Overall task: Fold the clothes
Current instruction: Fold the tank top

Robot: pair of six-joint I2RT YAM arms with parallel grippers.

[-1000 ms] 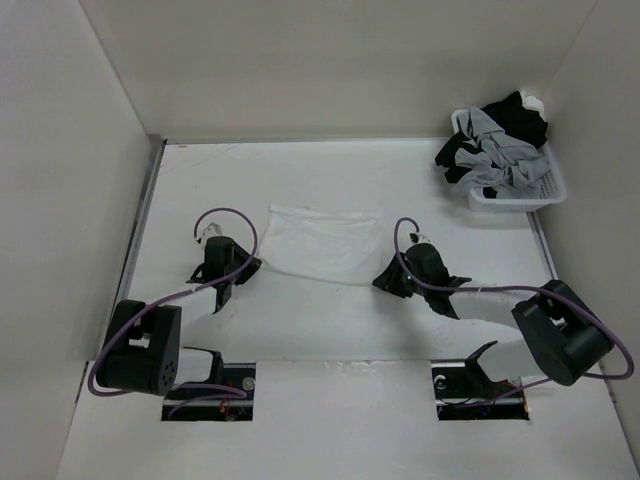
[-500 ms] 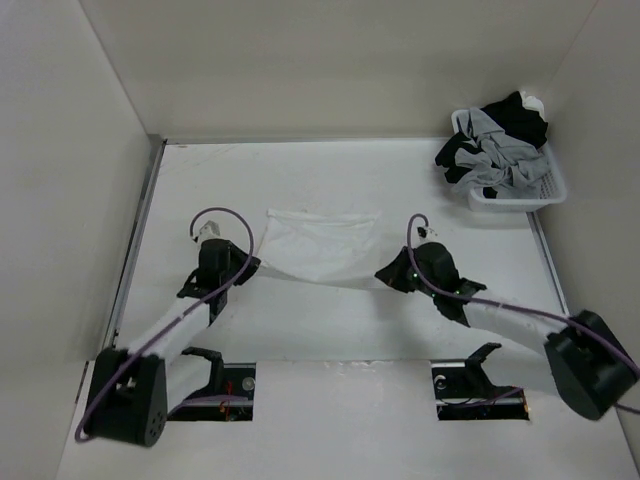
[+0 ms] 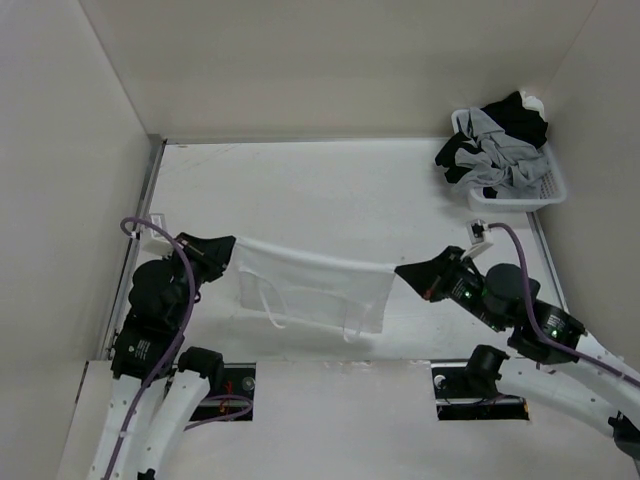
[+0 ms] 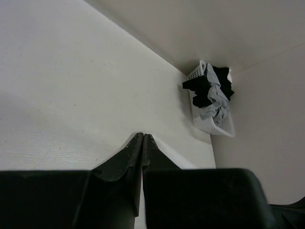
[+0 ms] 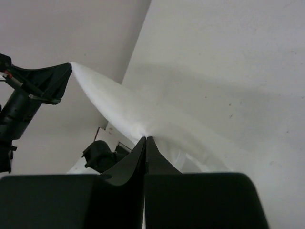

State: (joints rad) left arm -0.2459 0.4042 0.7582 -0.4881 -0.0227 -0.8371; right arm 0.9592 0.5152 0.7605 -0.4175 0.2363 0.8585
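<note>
The clothes [image 3: 312,285], one thin white garment, hang stretched in the air between my two grippers, above the table's near half. Narrow strap loops [image 3: 271,312] dangle from the lower edge. My left gripper [image 3: 230,246] is shut on the garment's upper left corner. My right gripper [image 3: 402,270] is shut on the upper right corner. In the right wrist view the white cloth [image 5: 114,107] runs taut from my shut right gripper [image 5: 146,139] to the left gripper [image 5: 50,81]. In the left wrist view my left gripper [image 4: 143,135] is pressed shut, with a pale strip of cloth [image 4: 177,160] just right of the tips.
A white plastic basket [image 3: 520,205] with black and grey garments [image 3: 500,140] stands at the table's far right corner, also seen as the basket [image 4: 206,125] in the left wrist view. Walls close in the table [image 3: 330,185] on the left, back and right.
Both grippers have shut on the garment's corners. The arms rose and moved slightly apart, lifting the garment off the table so that it hangs spread between them.
</note>
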